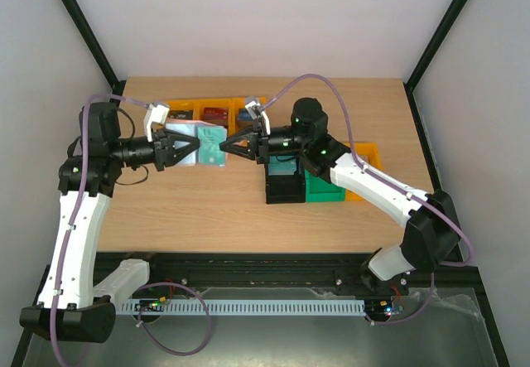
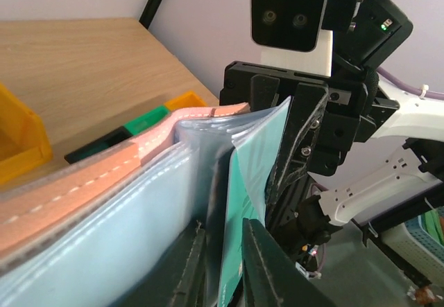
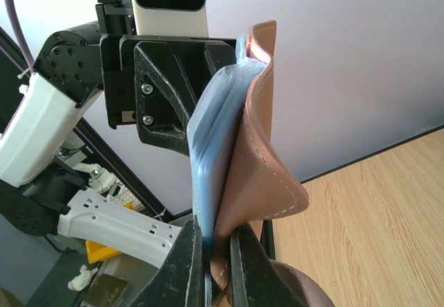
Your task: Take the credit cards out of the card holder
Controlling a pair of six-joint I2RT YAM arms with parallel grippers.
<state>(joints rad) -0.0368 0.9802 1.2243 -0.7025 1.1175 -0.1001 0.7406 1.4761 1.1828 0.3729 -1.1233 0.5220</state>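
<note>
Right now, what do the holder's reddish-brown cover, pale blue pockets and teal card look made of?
Reddish-brown fold-over cover: leather or faux leather, matte, with a stitched edge and soft bend. Pale blue inner pockets: thin flexible plastic, likely vinyl, glossy and translucent. Teal flat card: probably stiff plastic, smooth; its edge runs straight.

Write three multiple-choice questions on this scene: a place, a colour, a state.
1. Where is the holder? A on the table; B in a bin; C in the air between the left gripper and right gripper.
2. What colour is the card in it? A teal; B red; C black.
3. The right gripper is: A wide open; B shut on the holder; C out of view.
Answers: 1 C, wrist views show it raised between them. 2 A, the left wrist view shows teal. 3 B, its fingers pinch the brown leather.
</note>
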